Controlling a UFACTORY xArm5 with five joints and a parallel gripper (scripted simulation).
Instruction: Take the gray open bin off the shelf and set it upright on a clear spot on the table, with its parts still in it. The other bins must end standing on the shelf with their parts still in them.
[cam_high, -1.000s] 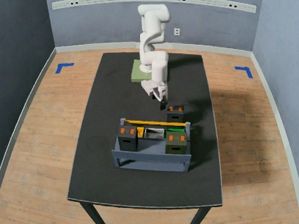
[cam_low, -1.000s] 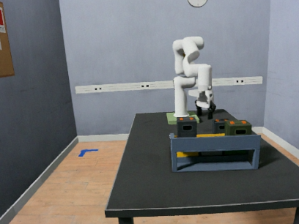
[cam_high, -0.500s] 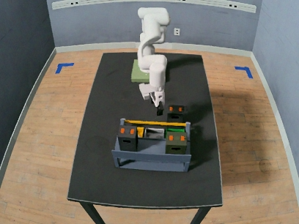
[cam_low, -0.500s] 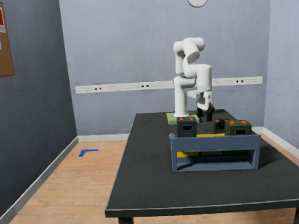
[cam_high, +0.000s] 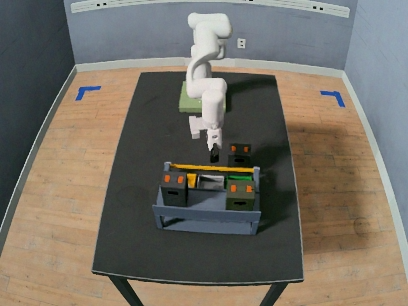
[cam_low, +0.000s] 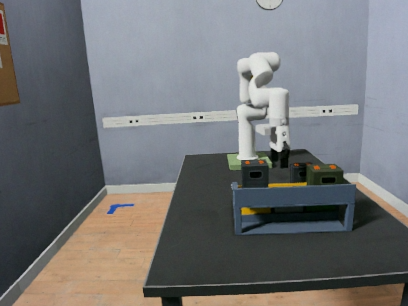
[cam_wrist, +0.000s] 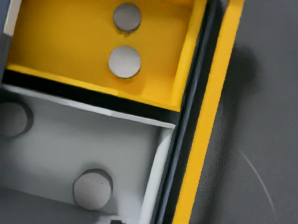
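The gray open bin (cam_high: 211, 181) stands in the middle of the blue-gray shelf (cam_high: 207, 200), between a yellow open bin (cam_high: 191, 178) and a green open bin (cam_high: 240, 176). In the wrist view the gray bin (cam_wrist: 85, 155) holds two grey discs, and the yellow bin (cam_wrist: 100, 45) holds two more. My gripper (cam_high: 214, 154) hangs open and empty just above the shelf's back edge, over the yellow rail (cam_wrist: 210, 115). It also shows in the exterior view (cam_low: 278, 152). The fingers are out of the wrist view.
A dark closed box (cam_high: 174, 188) stands at the shelf's front left and an olive closed box (cam_high: 240, 195) at its front right. Another dark box (cam_high: 239, 154) stands on the table behind the shelf, right of my gripper. The arm's green base plate (cam_high: 187, 97) lies at the back.
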